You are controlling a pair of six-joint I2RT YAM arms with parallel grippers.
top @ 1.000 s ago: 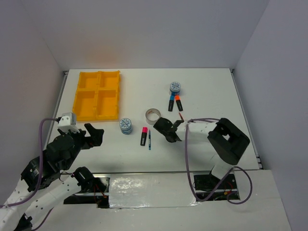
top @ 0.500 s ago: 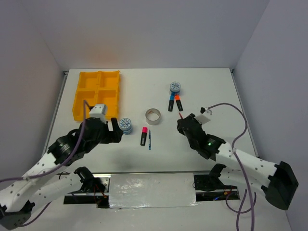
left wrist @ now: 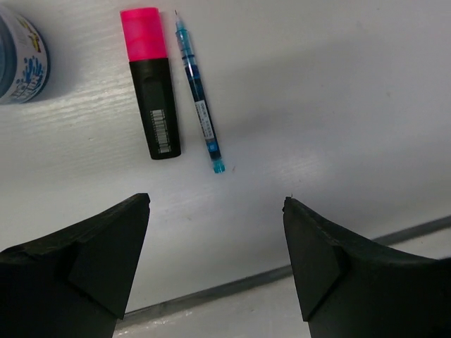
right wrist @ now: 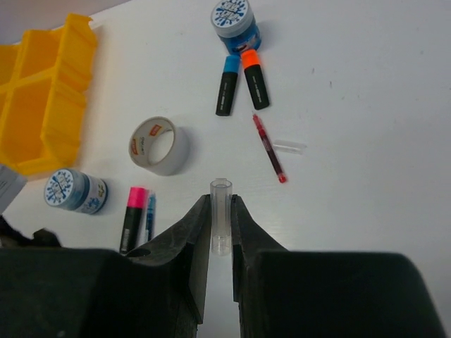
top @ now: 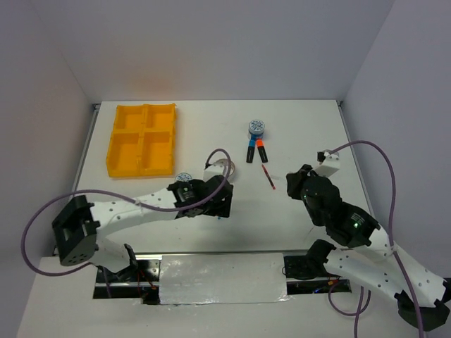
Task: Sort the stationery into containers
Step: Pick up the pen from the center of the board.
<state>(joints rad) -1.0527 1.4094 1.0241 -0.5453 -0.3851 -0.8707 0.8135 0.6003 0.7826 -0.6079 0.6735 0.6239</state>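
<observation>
The yellow tray (top: 113,144) stands at the far left. My left gripper (left wrist: 215,203) is open and empty, just near of the pink highlighter (left wrist: 151,91) and teal pen (left wrist: 201,116); in the top view it (top: 218,201) hides both. One blue lidded jar (top: 184,178) lies beside it, the other (top: 256,127) farther back. The silver tape ring (top: 224,166), blue highlighter (top: 250,153), orange highlighter (top: 261,151) and red pen (top: 268,176) lie mid-table. My right gripper (right wrist: 220,201) is shut on a clear plastic tube (right wrist: 220,218), above the table at the right (top: 292,184).
A second small clear tube (right wrist: 290,146) lies beside the red pen (right wrist: 269,149). The left arm's purple cable (top: 215,156) loops over the tape ring. The table's near edge (left wrist: 282,274) runs just below the left fingers. White walls enclose the table.
My left arm has swung right from the table's left side to over the pink highlighter and teal pen. My right gripper has drawn back right from the red pen, now shut on a clear tube.
</observation>
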